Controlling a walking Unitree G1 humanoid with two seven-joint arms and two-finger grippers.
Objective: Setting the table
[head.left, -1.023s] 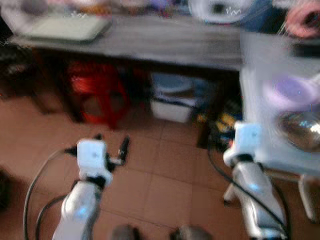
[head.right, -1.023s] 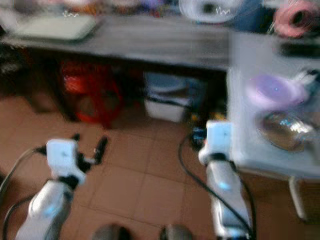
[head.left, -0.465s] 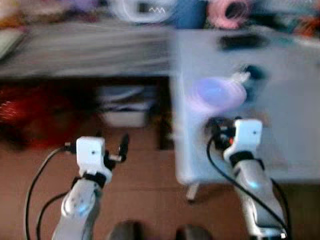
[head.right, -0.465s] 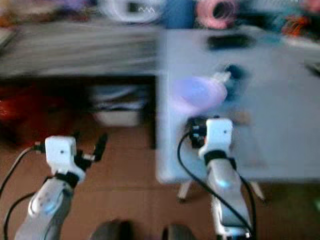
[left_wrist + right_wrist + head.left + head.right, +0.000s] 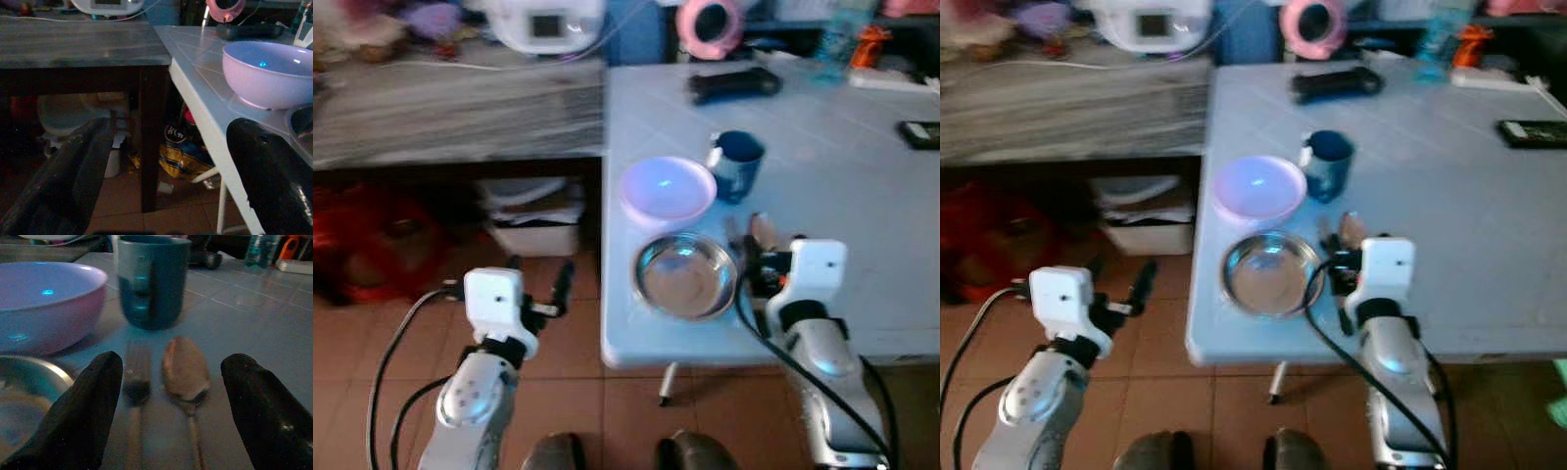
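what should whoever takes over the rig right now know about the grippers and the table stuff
Right gripper: open, empty, low over the white table, with the fork and spoon lying side by side between its fingers.
Left gripper: open, empty, idle over the floor beside the table.
On the table: pink bowl, metal bowl just in front of it, blue mug beside the pink bowl, cutlery to the right of the metal bowl.
Done: the robot stands at the table.
Left: nothing is gripped yet; the cutlery looks like the likely next pick.
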